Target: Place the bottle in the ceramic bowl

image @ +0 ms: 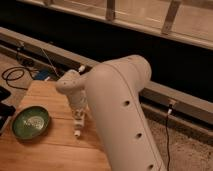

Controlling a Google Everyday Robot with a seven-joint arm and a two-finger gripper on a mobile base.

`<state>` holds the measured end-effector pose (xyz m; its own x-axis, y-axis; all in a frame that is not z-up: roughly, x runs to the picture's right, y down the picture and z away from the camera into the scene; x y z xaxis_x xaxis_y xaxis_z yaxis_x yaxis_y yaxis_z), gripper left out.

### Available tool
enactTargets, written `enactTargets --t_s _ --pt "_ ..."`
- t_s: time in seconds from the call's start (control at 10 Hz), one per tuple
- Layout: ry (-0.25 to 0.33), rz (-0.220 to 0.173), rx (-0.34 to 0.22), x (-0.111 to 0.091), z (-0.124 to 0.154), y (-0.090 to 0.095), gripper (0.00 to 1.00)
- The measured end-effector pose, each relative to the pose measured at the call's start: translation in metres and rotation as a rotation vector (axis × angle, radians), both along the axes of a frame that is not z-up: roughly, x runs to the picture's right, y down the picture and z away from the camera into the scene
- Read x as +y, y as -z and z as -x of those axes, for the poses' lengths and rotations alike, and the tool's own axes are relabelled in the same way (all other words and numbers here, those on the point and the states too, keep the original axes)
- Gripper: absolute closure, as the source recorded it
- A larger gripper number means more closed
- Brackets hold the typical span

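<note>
The green ceramic bowl point(31, 122) sits on the left part of the wooden table point(50, 150), with a pale patch in its centre. My gripper point(77, 120) points down over the table, a little to the right of the bowl, below the large white arm point(120, 100). A small whitish bottle point(76, 131) shows at the gripper's lower tip, close to the table top. I cannot tell whether it is lifted or resting on the wood. The arm hides the table's right part.
Black cables point(15, 75) and a blue object point(44, 75) lie on the floor behind the table's far left corner. A dark object point(4, 112) stands at the left edge. A long metal rail point(175, 95) runs behind the table.
</note>
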<state>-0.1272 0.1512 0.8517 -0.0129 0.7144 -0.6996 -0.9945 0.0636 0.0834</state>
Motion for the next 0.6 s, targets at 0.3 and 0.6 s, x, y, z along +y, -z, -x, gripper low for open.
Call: enactTargets --t_s 0.3,0.6 --pt "-0.033 0.031 -0.041 0.009 0.004 -0.009 0.35" --pt "-0.035 0.056 -0.075 0.017 0.019 -0.014 0.37"
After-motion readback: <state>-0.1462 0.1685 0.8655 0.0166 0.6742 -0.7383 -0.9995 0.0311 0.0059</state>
